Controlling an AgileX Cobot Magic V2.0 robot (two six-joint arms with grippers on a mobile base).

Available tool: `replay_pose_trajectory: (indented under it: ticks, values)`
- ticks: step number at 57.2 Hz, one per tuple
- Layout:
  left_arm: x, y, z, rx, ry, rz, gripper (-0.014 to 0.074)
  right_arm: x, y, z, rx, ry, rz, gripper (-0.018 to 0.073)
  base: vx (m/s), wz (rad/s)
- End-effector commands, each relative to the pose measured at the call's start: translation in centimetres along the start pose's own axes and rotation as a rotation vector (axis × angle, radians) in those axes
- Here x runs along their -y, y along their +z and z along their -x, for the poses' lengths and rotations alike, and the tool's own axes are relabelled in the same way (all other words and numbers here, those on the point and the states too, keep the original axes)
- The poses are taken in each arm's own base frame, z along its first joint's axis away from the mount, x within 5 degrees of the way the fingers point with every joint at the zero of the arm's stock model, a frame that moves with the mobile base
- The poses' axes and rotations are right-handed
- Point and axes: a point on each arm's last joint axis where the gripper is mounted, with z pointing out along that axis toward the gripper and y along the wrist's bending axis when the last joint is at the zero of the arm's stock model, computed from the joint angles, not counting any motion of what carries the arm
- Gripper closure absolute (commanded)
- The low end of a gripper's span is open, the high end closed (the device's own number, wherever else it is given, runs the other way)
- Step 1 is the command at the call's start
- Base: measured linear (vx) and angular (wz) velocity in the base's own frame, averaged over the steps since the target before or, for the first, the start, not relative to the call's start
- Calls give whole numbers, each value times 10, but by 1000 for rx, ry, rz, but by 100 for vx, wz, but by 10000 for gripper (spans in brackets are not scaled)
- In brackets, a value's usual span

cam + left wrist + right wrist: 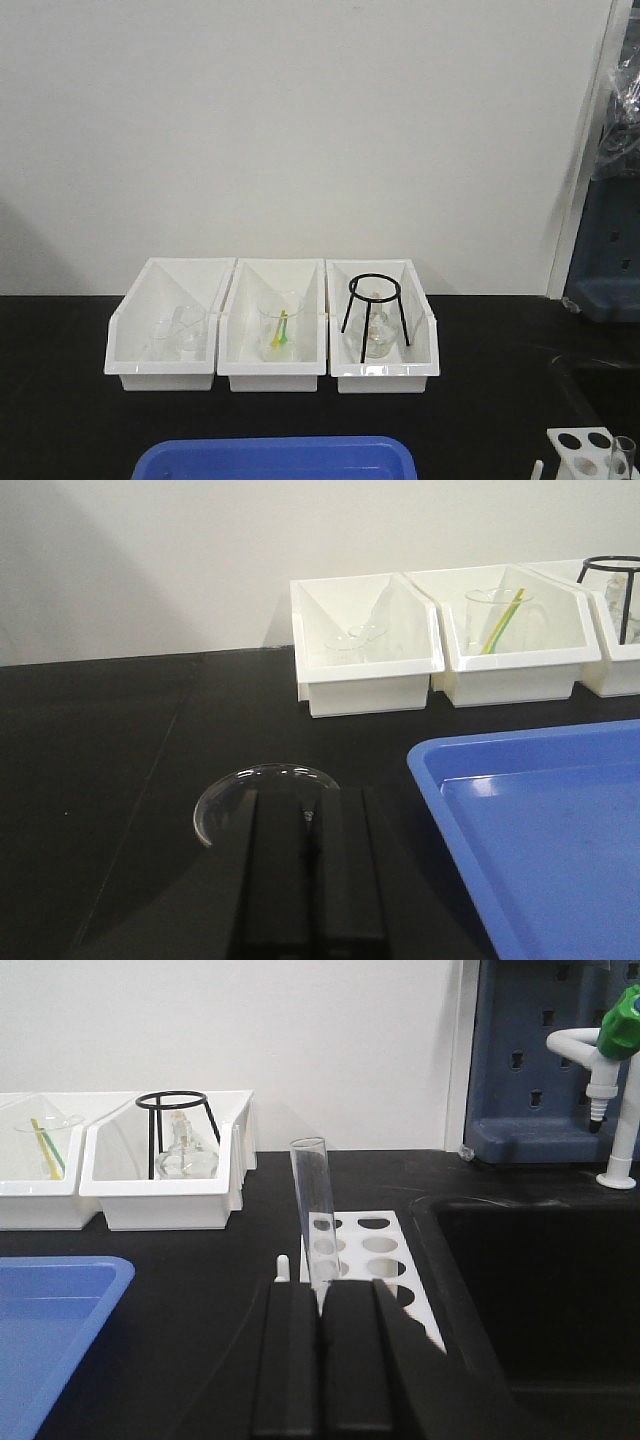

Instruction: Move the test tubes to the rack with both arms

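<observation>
Just behind the right claw (322,1305), whose jaws sit pressed together with nothing visibly gripped, one test tube (313,1210) stands upright in the white rack (385,1260) on the black surface (200,1270). Left claw (312,825) likewise closed and empty, over a round glass dish (225,800), blue tray (540,840) beside it. No other tubes visible in the tray or elsewhere. Looks like between transfers; next move needs locating another tube, opening a claw, and grasping it.

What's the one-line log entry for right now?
left gripper: shut, empty | right gripper: shut | test tube: upright in rack | blue tray: empty
</observation>
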Motion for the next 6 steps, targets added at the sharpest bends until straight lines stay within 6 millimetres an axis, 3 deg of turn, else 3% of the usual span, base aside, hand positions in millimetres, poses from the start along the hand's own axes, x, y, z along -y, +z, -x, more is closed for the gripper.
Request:
replay_pose_trajectory:
  ticks: [1, 6]
  values:
    - [-1, -3, 16, 112, -12, 11, 601, 0, 0, 4, 81, -8, -2, 569, 0, 0]
    - [-1, -3, 16, 112, -12, 11, 601, 0, 0, 4, 82, -8, -2, 568, 0, 0]
